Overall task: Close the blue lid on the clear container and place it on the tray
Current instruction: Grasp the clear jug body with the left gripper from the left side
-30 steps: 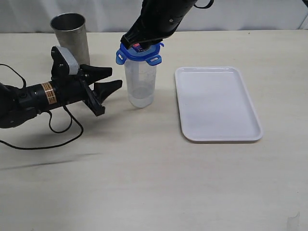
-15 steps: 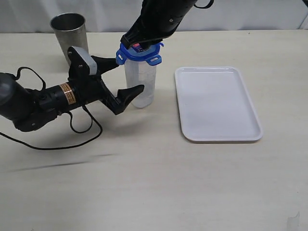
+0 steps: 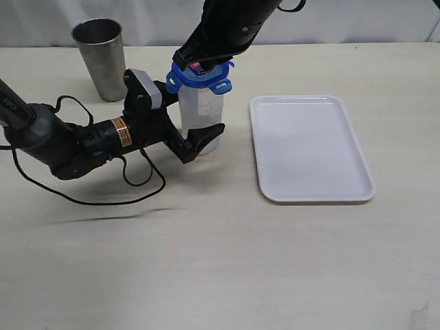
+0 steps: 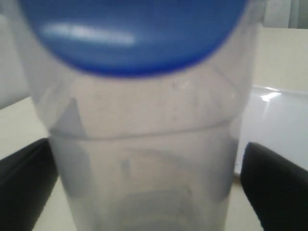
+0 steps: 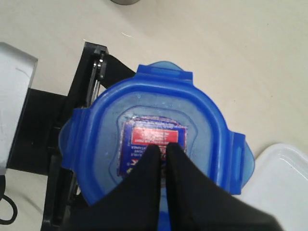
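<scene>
Beige and matte, the worktop runs back to a pale wall. The clear container stands upright on it, just left of the white tray and not touching it. The blue lid sits on the container's mouth with its tabs sticking out. The right hand comes down onto the lid from above. The left hand lies low on its side with its fingers apart, one on each side of the container. A steel cup stands well back on the left, and a black cable loops across the surface.

From the left wrist, the container fills the frame under the lid, with a black finger at each edge; whether they touch the wall, I cannot tell.

From the right wrist, the right hand has its fingers pressed together, tips on the red-and-white label in the middle of the lid. A corner of the tray shows alongside.
</scene>
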Action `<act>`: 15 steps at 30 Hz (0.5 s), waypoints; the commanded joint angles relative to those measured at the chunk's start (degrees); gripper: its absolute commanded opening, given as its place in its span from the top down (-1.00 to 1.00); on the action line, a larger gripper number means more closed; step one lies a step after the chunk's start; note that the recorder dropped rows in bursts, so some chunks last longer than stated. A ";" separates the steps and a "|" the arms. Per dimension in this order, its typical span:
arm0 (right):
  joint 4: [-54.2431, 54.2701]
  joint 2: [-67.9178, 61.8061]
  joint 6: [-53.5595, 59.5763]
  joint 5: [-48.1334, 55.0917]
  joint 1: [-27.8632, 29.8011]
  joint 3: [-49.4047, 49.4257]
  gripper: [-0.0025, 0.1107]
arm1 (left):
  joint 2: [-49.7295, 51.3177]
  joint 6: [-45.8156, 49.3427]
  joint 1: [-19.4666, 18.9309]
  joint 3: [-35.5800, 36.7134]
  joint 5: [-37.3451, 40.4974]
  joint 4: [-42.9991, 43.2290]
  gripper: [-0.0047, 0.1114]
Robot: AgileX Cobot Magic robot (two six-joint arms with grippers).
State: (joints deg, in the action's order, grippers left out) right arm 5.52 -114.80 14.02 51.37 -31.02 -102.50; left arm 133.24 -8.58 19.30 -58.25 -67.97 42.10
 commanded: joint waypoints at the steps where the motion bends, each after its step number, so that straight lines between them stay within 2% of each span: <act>1: -0.20 -0.31 0.15 1.42 0.26 -0.10 0.88 | 1.26 -0.51 0.72 -1.75 0.98 -0.07 -0.73; 15: -0.20 -0.31 -0.24 1.36 0.26 -0.10 0.88 | 2.17 -0.27 0.72 -2.05 -1.77 -1.20 -0.73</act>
State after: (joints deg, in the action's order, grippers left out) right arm 5.52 -114.80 13.92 51.49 -31.02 -102.50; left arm 135.40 -8.70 19.85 -59.87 -67.91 41.49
